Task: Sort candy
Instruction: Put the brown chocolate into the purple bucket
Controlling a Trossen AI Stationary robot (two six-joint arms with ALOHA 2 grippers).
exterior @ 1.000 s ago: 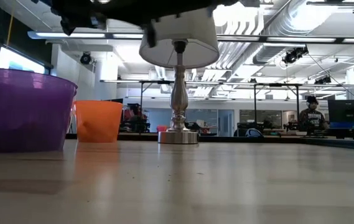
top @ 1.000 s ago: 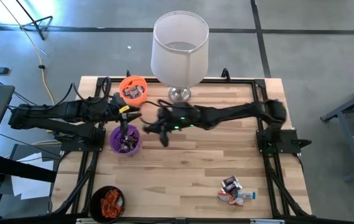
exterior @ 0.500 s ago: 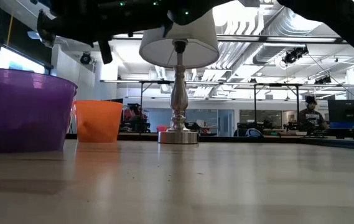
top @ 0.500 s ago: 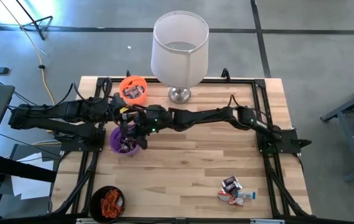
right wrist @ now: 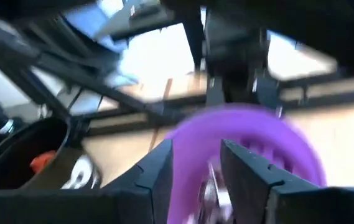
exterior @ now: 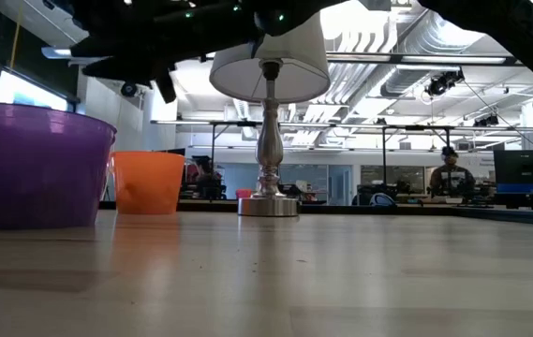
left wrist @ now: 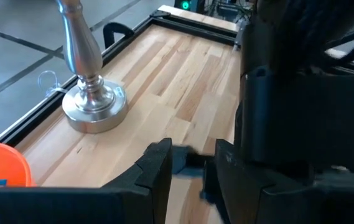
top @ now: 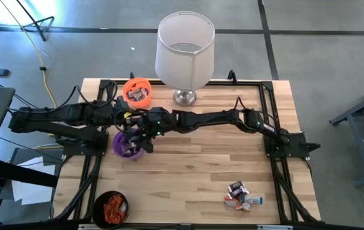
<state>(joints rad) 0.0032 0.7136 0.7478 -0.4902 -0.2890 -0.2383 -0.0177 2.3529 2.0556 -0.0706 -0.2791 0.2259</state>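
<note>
Drop over purple cup
Our right gripper hangs above it, fingers spread; left gripper spread, empty, close beside: collision risk. Remaining candy sits front right.

A lamp stands at the table's far edge, a cup just left of it. A second cup sits nearer the front, left of centre, under the right gripper. A third cup is at the front left corner. Loose candy lies front right.
</note>
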